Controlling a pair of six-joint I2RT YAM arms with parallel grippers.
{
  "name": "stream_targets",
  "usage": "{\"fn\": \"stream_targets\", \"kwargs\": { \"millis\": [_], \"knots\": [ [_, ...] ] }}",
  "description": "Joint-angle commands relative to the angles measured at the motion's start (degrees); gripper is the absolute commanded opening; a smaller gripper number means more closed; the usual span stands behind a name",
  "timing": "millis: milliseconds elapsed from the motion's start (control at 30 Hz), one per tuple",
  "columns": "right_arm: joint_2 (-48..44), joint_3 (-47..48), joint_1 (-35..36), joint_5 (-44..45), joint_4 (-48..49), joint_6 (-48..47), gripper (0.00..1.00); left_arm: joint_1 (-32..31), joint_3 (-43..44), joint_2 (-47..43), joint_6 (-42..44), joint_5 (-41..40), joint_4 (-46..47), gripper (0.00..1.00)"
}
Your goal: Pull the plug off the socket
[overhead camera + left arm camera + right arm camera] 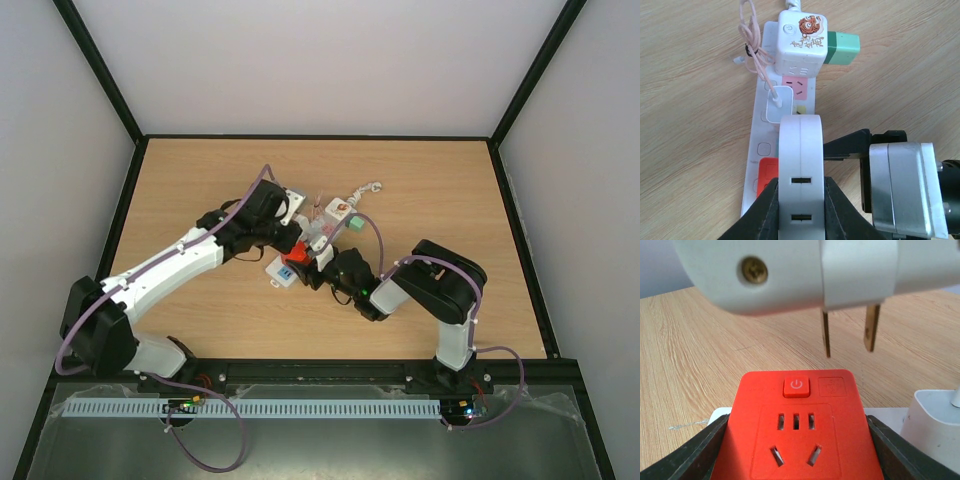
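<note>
The left arm (pixel 170 265) stretches from the lower left of the top view up to the centre of the tabletop (pixel 200 170), wrist bent down. The right arm (pixel 440 285) rises from the lower right and folds back toward the centre, so the two wrists meet over the socket (pixel 280 268).

The left gripper (pixel 800 195) is clenched on the plug (pixel 800 150), a rounded white body held upright between its black fingers. In the right wrist view the plug's two brass prongs (pixel 871 327) hang in the air, clear above a red adapter (pixel 797 405) with a gap between them. The right gripper (pixel 797 440) grasps that red adapter, one finger pressed on each side.

The socket lies diagonally at the centre of the tabletop, directly under both grippers. In the left wrist view it runs from the lower left to the top, carrying the red adapter at its near end. Farther along sits a white charger (pixel 779 102) with a pink cable (pixel 752 45). At the upper end is a white cube adapter (pixel 800 45) with a green plug (pixel 844 47) in its side.

Bare wood surrounds the cluster on all sides. The black frame and pale walls stand well apart from it.
</note>
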Motion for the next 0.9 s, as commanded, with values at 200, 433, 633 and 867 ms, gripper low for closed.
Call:
{"fn": "stream_targets", "kwargs": {
  "millis": [200, 433, 633, 867],
  "knots": [
    [-0.54, 0.3, -0.17, -0.61, -7.07, -1.45, 0.75, 4.23, -0.52, -4.94, 2.73, 6.37, -2.47, 0.03],
    [-6.07, 1.66, -0.15, -5.81, -12.99, -1.94, 0.92, 7.87, -0.65, -7.2, 7.34, 13.65, -5.29, 0.03],
    [-12.03, 2.79, -0.33, -10.5, -20.27, -2.73, 0.99, 12.9, 0.55, -8.37, 13.14, 23.84, -8.41, 0.03],
    [-17.91, 8.33, -4.42, -23.34, -39.94, -5.47, 0.98, 18.15, 1.45, -11.18, 22.69, 34.71, -12.27, 0.03]
  ]
}}
